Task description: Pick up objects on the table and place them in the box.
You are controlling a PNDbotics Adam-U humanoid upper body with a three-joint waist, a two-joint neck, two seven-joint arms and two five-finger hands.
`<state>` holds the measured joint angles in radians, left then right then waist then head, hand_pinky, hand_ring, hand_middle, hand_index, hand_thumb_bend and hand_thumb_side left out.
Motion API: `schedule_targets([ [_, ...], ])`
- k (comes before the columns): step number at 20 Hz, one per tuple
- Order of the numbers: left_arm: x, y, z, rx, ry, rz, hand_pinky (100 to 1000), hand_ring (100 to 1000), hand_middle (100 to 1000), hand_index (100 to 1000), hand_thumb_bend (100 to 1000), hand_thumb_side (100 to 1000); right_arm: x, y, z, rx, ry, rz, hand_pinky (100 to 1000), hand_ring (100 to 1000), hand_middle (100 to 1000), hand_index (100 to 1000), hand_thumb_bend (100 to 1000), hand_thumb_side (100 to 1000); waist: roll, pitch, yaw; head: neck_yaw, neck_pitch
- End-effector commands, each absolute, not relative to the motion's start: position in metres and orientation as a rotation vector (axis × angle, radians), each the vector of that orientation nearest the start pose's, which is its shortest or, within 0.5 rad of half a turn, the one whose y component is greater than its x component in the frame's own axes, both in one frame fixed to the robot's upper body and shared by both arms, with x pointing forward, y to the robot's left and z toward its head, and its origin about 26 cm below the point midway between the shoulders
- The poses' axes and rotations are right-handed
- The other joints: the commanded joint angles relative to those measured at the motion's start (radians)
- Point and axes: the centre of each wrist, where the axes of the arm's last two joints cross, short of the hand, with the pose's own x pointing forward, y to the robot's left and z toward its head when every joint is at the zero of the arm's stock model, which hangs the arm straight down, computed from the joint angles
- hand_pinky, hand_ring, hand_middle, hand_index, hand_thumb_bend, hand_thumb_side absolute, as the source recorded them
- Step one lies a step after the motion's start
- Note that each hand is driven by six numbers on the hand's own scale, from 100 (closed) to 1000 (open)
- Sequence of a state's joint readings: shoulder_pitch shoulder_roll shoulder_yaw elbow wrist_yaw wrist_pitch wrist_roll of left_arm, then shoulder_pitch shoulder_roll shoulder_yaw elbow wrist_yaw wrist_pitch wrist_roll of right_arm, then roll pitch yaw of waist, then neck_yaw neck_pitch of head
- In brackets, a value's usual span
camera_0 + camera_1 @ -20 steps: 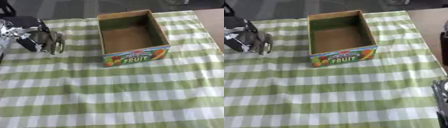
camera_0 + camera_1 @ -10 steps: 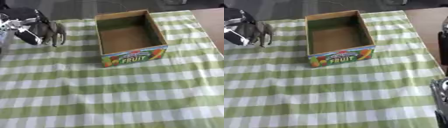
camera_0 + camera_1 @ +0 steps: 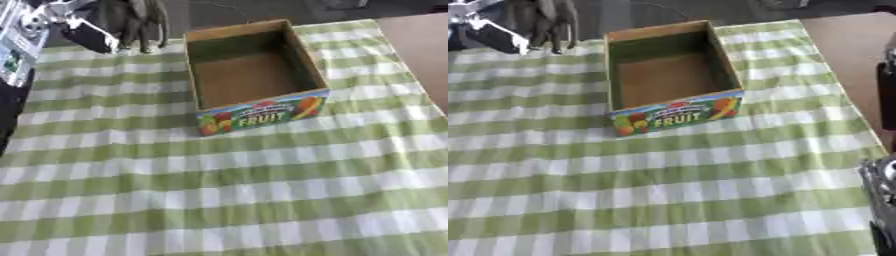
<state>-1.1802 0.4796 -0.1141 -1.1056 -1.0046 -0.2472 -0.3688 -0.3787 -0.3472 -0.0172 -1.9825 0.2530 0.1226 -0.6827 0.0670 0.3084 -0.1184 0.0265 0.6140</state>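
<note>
A cardboard box (image 3: 254,75) with a colourful "FRUIT" label on its front stands open at the middle back of the table, and its brown floor is bare. My left hand (image 3: 140,22) hangs over the far left edge, left of the box and apart from it, holding a grey toy elephant. A silver and black part of my right hand (image 3: 881,192) shows at the lower right edge of the right eye view; its fingers are hidden. I see no loose object on the cloth.
A green and white checked cloth (image 3: 219,190) covers the table. Bare brown tabletop (image 3: 420,45) lies at the right. My left arm's silver and black links (image 3: 35,30) fill the upper left corner. A dark object (image 3: 887,100) stands at the right edge.
My left hand has risen and moved right, toward the box. The box has stayed where it stood.
</note>
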Motion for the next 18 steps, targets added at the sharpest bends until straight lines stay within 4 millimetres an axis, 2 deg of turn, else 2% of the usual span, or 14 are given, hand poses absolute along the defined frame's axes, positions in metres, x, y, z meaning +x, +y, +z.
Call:
schedule_targets([
  [1,0.455,0.213,0.371,-1.744,2.421,1.955,565,519,575,547,100,297,0.306,-0.258,0.232,-0.837,-2.371,-0.308,810,630,679,792,100,665,-0.001,-0.017,-0.007,0.012,-0.012],
  [6,0.458,0.188,0.364,-1.817,2.361,1.867,570,521,565,543,100,294,0.307,-0.252,0.236,-0.795,-2.399,-0.307,810,631,680,793,100,664,0.004,-0.007,-0.047,0.051,-0.023],
  [13,0.472,0.179,0.343,-1.852,2.404,1.797,559,526,577,548,100,293,0.308,-0.245,0.240,-0.746,-2.421,-0.305,811,630,680,793,100,665,0.020,0.015,-0.113,0.093,-0.033],
  [18,0.479,0.172,0.332,-1.863,2.384,1.796,564,526,575,546,100,290,0.309,-0.238,0.244,-0.695,-2.445,-0.289,812,629,680,794,100,664,0.042,0.034,-0.169,0.131,-0.047],
])
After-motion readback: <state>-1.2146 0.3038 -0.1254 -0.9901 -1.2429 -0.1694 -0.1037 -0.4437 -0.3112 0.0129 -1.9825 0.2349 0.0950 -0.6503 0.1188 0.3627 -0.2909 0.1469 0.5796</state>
